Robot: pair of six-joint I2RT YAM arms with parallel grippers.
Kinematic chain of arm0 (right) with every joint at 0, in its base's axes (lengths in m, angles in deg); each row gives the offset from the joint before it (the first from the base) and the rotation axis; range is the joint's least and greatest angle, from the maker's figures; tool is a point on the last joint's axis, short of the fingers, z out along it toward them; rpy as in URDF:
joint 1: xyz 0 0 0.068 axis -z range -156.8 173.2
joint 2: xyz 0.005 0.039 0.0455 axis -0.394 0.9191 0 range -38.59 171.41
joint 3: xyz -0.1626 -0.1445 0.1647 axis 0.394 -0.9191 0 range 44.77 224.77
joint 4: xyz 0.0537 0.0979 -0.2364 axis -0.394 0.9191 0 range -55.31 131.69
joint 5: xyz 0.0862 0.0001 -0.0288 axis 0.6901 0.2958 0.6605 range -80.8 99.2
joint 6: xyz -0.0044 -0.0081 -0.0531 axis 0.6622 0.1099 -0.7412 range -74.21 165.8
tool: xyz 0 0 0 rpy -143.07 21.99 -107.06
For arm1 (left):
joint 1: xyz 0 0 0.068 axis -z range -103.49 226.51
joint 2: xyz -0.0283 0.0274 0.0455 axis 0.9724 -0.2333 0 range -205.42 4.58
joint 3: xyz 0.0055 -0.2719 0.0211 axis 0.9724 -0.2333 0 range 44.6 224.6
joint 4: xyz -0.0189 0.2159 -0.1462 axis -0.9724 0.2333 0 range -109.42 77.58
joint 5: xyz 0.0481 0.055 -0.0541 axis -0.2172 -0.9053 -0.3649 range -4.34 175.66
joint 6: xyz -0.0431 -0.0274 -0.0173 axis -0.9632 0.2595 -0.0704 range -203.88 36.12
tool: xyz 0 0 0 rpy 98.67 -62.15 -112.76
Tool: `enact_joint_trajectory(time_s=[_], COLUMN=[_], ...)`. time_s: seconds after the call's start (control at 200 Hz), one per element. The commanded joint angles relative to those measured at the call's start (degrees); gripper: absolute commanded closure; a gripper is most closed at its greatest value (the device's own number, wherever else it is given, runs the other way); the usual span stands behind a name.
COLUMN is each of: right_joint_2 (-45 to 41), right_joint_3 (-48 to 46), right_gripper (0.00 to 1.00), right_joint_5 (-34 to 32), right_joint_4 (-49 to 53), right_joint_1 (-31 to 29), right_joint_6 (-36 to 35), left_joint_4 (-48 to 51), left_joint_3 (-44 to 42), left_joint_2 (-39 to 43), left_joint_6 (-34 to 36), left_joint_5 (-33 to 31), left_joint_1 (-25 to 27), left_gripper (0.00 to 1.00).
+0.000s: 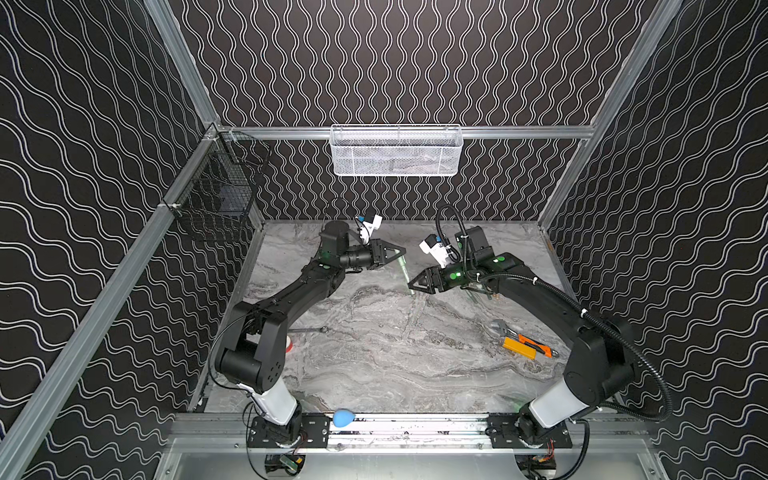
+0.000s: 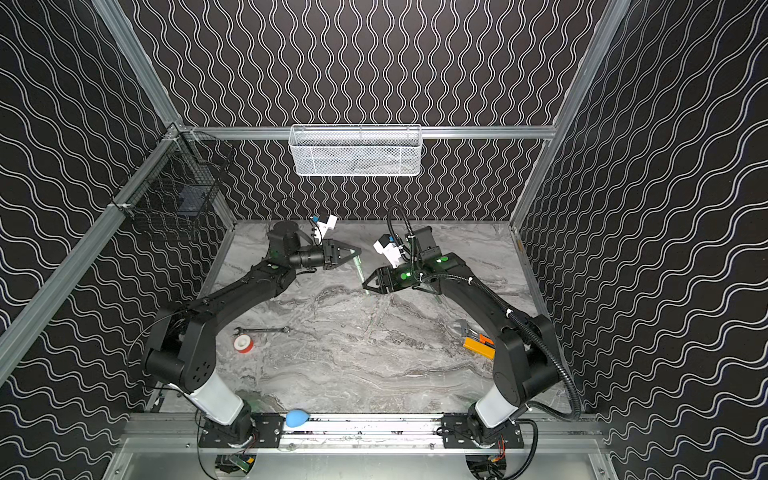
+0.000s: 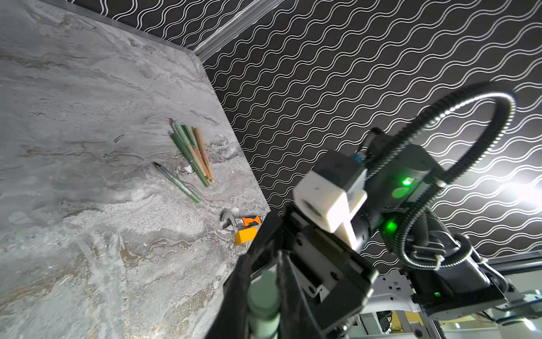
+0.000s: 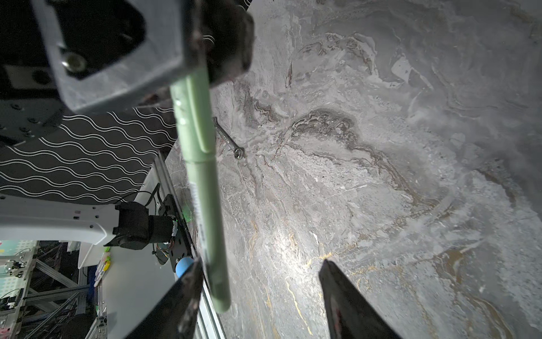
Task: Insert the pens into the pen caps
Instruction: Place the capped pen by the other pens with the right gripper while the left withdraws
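My left gripper [image 1: 402,252] [image 3: 264,281] is shut on a pale green pen cap [image 4: 192,117] [image 3: 263,296]. A pale green pen [image 4: 209,223] [image 1: 406,276] [image 2: 361,274] sits in that cap and slants down from it, above the table. My right gripper [image 1: 411,286] [image 2: 365,286] [image 4: 261,273] is open around the pen's free end, which lies close beside one finger [image 4: 190,281]. Further pens lie on the table: a green and tan bundle [image 3: 192,152] and a single green one with a bare dark tip [image 3: 179,183]. In both top views my right arm hides most of them.
An adjustable wrench and orange knife [image 1: 525,343] [image 3: 245,224] lie at the right edge of the marble table [image 1: 374,365]. A silver wrench [image 2: 262,330] [image 4: 228,138] and a red and white tape roll [image 2: 243,344] lie at the left. A white basket [image 1: 397,151] hangs on the back wall.
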Motion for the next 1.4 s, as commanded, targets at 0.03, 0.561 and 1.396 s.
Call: enact_joint_trajectory(time_s=[0.03, 0.561, 1.396], right_joint_2=[0.3, 4.2, 34.6], right_joint_3=[0.5, 3.3, 18.1], right_gripper=[0.36, 0.92, 0.94], right_joint_5=[1.8, -1.8, -53.9], right_joint_4=[-1.3, 2.6, 24.0], right_joint_1=[-0.4, -0.4, 8.9], right_joint_6=[0.2, 0.0, -1.0], left_joint_4=[-4.1, -3.0, 65.4], left_joint_3=[-1.1, -1.3, 6.4], left_joint_2=[0.3, -0.4, 6.6], left_joint_6=[-1.3, -2.0, 43.7], left_joint_5=[1.2, 4.1, -27.3], left_joint_1=[0.0, -0.4, -9.7], left_gripper=[1.00, 0.49, 0.01])
